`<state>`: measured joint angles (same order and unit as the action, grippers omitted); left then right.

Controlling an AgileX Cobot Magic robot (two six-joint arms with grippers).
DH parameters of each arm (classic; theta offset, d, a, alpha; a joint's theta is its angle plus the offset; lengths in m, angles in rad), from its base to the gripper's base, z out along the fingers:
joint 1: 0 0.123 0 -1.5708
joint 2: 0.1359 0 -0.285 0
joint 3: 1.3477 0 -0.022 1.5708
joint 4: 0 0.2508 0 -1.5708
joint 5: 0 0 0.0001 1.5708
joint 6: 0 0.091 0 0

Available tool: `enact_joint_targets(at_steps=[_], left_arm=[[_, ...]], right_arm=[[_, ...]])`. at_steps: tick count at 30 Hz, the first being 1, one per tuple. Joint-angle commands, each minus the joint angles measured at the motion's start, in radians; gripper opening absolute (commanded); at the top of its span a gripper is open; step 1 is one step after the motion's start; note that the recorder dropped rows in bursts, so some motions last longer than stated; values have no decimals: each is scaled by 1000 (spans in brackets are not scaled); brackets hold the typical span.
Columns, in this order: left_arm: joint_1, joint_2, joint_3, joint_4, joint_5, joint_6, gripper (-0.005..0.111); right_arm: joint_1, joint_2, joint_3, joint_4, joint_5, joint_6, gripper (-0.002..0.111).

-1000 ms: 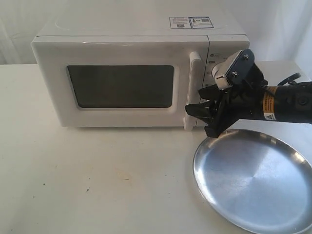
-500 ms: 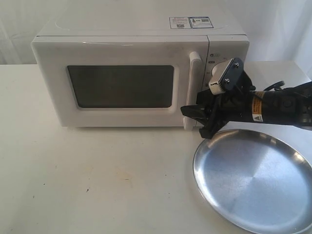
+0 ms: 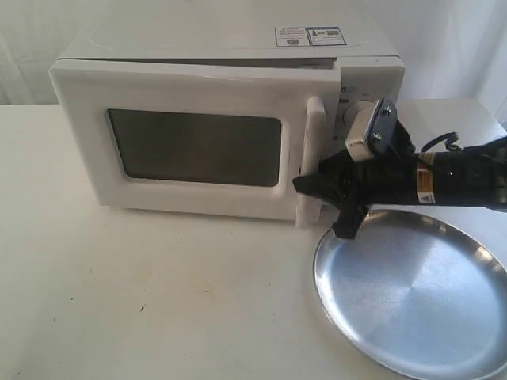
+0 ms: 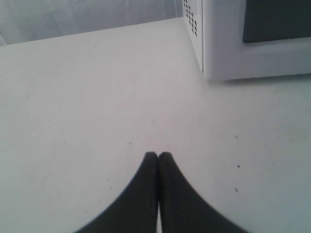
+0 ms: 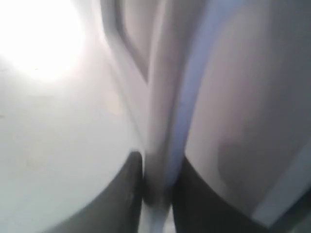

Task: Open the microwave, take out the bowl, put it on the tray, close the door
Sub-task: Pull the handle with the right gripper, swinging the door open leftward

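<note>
The white microwave [image 3: 230, 47] stands at the back of the table. Its door [image 3: 198, 146], with a dark window, is swung slightly ajar at the handle side. My right gripper [image 3: 317, 190] is shut on the vertical white handle [image 3: 313, 158] near its lower end; in the right wrist view the handle [image 5: 163, 145] runs between the black fingers [image 5: 126, 194]. The shiny steel tray [image 3: 412, 293] lies on the table right of the door. My left gripper [image 4: 158, 155] is shut and empty above bare table, near the microwave's corner [image 4: 214, 48]. The bowl is hidden.
The right arm [image 3: 459, 178] stretches in from the right edge, just above the tray's far rim. Two round dials sit behind the wrist camera [image 3: 368, 127]. The white table [image 3: 158, 301] spreads in front of the microwave.
The right gripper closed on the handle and pulled it outward; the door has swung from flush to slightly ajar. The gripper sits a little lower and nearer the camera.
</note>
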<state>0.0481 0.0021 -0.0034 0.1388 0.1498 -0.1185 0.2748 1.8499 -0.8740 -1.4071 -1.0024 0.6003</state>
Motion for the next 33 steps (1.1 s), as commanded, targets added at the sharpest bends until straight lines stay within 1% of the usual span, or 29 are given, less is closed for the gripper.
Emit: enact_joint_targets(at_steps=[1,5,9,16,23,28,31,33], left_arm=[[-1,-2,3,-4,-1,-6,0],[-1,-2,3,-4,-1,-6,0],[-1,-2,3,-4,-1,-6,0],[-1,-2,3,-4,-1,-6,0],[-1,-2,3,-4,-1,-6,0],[-1,-2,3,-4,-1,-6,0],[-1,-2,3,-4,-1,-6,0],[-1,-2,3,-4,-1,-6,0]], right_arm=[[21,-5,-11,-181,-219,-2,0],[24,-5,-9,-220,-219,57,0],[36,-5,-5,-301,-219,150,0],[106,-64,52,-282,-219,137,0],[208,-172,132,-152,-206,137,0],[299,-231,175,-38,-80,137,0],[335,-248,196,86,-1,137,0],[352,-252,201,123,54,138,1]])
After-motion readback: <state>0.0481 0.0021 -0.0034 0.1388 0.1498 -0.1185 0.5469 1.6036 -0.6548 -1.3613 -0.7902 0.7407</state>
